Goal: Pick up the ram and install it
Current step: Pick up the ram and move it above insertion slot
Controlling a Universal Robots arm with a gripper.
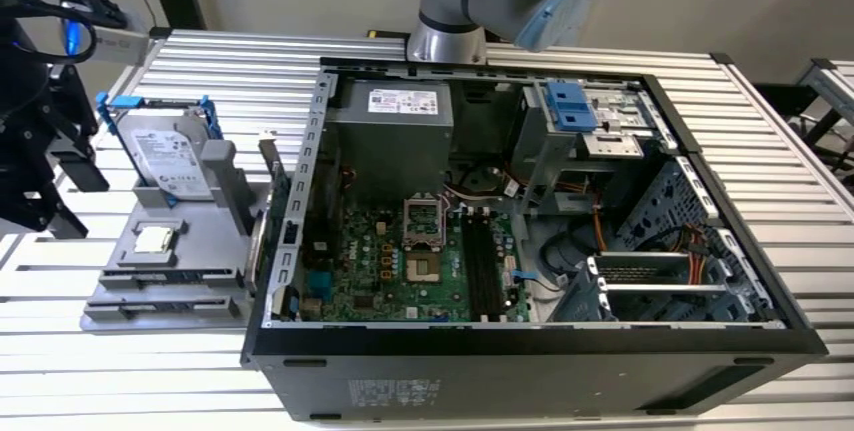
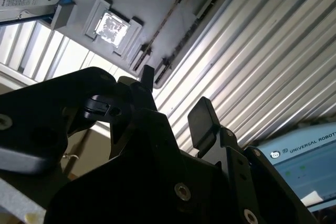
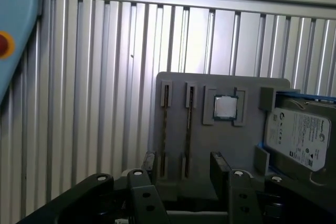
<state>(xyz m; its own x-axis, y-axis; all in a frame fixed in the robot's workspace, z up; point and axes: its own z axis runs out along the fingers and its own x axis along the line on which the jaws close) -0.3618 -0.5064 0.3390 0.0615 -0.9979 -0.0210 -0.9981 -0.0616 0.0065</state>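
Though edge-on, ram [image 3: 189,124] thin, long, dark

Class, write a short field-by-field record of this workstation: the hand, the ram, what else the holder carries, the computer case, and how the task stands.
hand: open, empty, facing the grey holder
ram: on edge in a holder slot, not held
holder also carries: square silver chip, hard drive
computer case: open on the slatted table, motherboard exposed
task: ram not yet picked up
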